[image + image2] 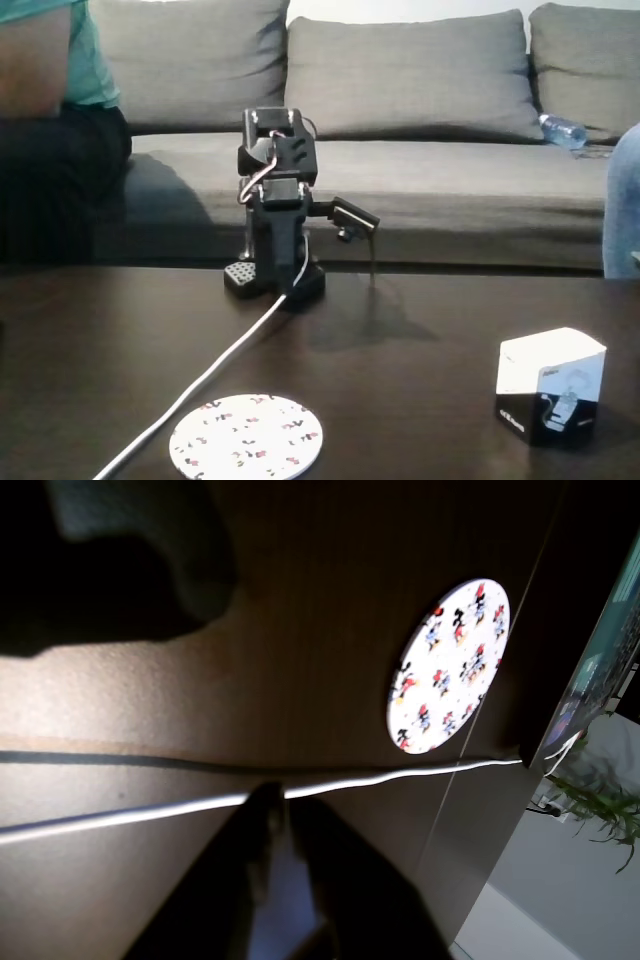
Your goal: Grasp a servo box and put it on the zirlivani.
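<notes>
The servo box [550, 387], white on top and black below, stands on the dark table at the front right in the fixed view. The zirlivani [247, 437], a flat white disc with small dark and red marks, lies at the front left, well apart from the box. The black arm sits folded at the back centre, with its gripper [371, 266] pointing down in front of its base, far from both things. In the wrist view the zirlivani [450, 665] lies at the upper right, and the gripper [270, 798] enters from the bottom edge, tips together and empty.
A white cable [215, 370] runs from the arm's base to the front left, passing close to the disc. Behind the table is a grey sofa [420, 110] with a person's torso [60, 110] at left, a water bottle [562, 130] and a knee [624, 200] at right.
</notes>
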Motion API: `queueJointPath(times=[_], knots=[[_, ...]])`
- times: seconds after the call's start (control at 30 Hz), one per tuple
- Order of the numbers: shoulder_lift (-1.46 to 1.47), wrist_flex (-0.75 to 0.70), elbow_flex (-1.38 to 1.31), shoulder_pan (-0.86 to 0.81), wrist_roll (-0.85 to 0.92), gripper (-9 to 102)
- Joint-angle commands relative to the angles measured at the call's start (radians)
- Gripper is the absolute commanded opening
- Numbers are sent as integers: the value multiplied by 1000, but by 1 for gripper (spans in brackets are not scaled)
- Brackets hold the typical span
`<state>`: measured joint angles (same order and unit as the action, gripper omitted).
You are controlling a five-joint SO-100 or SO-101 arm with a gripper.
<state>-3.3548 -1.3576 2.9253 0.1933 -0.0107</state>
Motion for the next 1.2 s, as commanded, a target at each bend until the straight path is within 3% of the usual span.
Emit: queueJointPath(times=[0.0, 0.9, 1.07, 1.17], knots=[[0, -11, 43, -9, 2, 0], [0, -11, 32, 0, 38, 0], [3, 3, -117, 14, 132, 0], [21, 0, -253, 121, 153, 0]])
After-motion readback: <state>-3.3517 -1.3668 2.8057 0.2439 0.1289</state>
